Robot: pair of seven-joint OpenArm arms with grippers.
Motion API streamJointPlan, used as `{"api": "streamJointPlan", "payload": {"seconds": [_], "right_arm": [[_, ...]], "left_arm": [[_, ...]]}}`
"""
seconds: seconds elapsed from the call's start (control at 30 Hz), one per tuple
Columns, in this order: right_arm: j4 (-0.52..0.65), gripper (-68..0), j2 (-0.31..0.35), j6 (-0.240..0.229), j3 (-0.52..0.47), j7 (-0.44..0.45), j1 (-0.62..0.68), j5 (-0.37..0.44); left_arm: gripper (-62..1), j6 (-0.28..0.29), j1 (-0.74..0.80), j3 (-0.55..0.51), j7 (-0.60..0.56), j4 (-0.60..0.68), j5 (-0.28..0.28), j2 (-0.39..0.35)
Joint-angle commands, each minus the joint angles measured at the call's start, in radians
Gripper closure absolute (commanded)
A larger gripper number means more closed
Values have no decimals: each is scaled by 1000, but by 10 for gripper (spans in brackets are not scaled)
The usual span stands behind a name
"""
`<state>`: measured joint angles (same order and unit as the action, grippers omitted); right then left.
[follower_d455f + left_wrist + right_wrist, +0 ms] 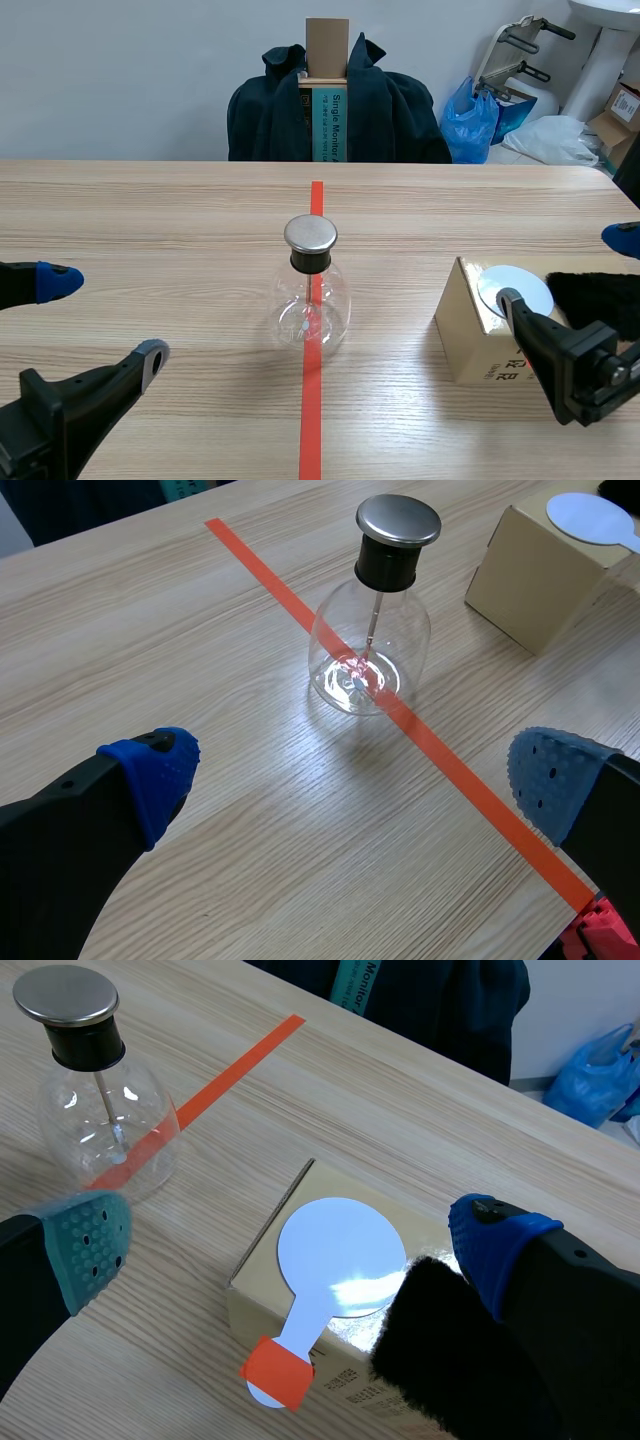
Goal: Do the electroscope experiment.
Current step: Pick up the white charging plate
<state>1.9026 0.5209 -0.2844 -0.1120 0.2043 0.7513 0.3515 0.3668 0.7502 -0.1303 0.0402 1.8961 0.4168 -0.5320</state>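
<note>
Firstly, lower left, we held our left jaws wide above the surface (pixel 150 230). At centre stood the electroscope (pixel 311 295) on the tape line (pixel 312 420); lower right, our right jaws gaped around the white disc (pixel 514 288) on its box (pixel 468 340), black fur (pixel 598 300) alongside.

Looks down past the right gripper (pixel 290 1245), fingers spread wide, onto a cardboard box (pixel 245 1320). On its top, a white round paddle (pixel 340 1255), handle toward the near side; black fur (pixel 450 1360) overlapping its right edge. Farther left, a glass flask (pixel 105 1130) with a metal cap (pixel 65 992).
</note>
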Motion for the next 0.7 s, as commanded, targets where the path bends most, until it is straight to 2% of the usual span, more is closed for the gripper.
{"api": "streamJointPlan", "payload": {"seconds": [0.0, 0.57, 0.67], "right_arm": [[19, -679, 2, 8, -14, 16, -4, -1], [19, -679, 2, 8, -14, 25, -4, -11], [19, -679, 2, 8, -14, 68, -4, -57]], "left_arm": [[-623, -5, -3, 6, -13, 25, 6, 8], [-623, -5, -3, 6, -21, 25, 6, 8], [-623, -5, -3, 6, -21, 25, 6, 8]]}}
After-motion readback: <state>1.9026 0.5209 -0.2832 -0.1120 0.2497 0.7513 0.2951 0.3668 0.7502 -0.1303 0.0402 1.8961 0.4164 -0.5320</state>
